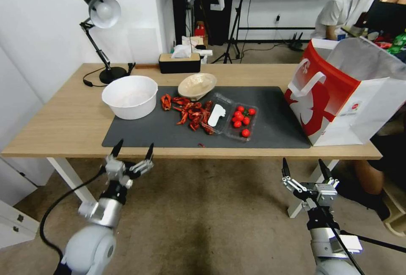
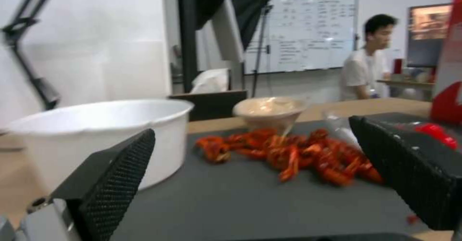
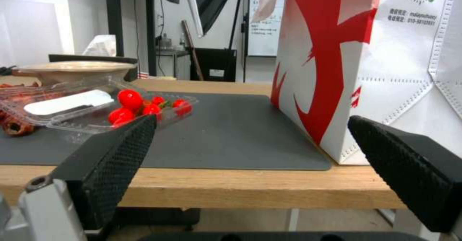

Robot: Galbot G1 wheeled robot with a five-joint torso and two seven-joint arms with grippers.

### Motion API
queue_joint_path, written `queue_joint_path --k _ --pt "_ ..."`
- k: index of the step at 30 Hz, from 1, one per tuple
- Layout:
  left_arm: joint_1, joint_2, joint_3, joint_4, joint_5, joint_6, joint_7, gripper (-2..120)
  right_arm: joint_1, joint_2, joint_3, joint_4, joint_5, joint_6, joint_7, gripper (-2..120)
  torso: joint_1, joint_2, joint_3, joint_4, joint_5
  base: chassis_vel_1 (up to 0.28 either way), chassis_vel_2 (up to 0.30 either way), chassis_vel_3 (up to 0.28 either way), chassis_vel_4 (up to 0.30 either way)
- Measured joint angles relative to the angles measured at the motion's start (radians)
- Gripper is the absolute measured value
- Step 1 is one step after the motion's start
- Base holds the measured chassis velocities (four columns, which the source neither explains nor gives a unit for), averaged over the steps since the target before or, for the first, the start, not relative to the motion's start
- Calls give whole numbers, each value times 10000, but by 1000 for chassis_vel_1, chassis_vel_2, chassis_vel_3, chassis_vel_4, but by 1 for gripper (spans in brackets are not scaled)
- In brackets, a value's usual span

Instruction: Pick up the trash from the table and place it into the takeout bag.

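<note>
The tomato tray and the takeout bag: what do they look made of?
Tomato tray: thin clear plastic, glossy; the mat shows through it. Takeout bag: looks like matte printed paper, though stitch-like seams in the right wrist view could mean non-woven fabric; silvery lining.

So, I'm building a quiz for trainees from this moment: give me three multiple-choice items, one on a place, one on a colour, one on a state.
1. Where does the takeout bag stand?
A. at the table's right end
B. on the floor
C. beside the lamp

2. What colour is the large bowl?
A. black
B. white
C. green

3. How is the left gripper?
A. shut on a shell
B. inside the bag
C. open, holding nothing

Answers: 1 A, it sits at the right end of the table. 2 B, plain white all over. 3 C, its jaws are spread before the table edge, as are those of the right gripper.
</note>
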Motion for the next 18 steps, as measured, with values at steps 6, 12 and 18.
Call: queue_joint_path --k 6,12,18 --pt "-521 535 283 -54 -526 434 207 100 588 -305 -531 -188 44 -2 52 100 0 0 1 3 0 0 0 0 0" --pt "-1515 1195 765 144 -1525 979 592 100 1045 -569 -899 -362 109 -102 100 100 1 0 1 -3 -3 0 0 0 0" --pt "-2710 1615 1440 682 -2231 1141 776 100 1025 -577 -891 -361 120 -145 104 100 0 -1 1 6 1 0 0 0 0"
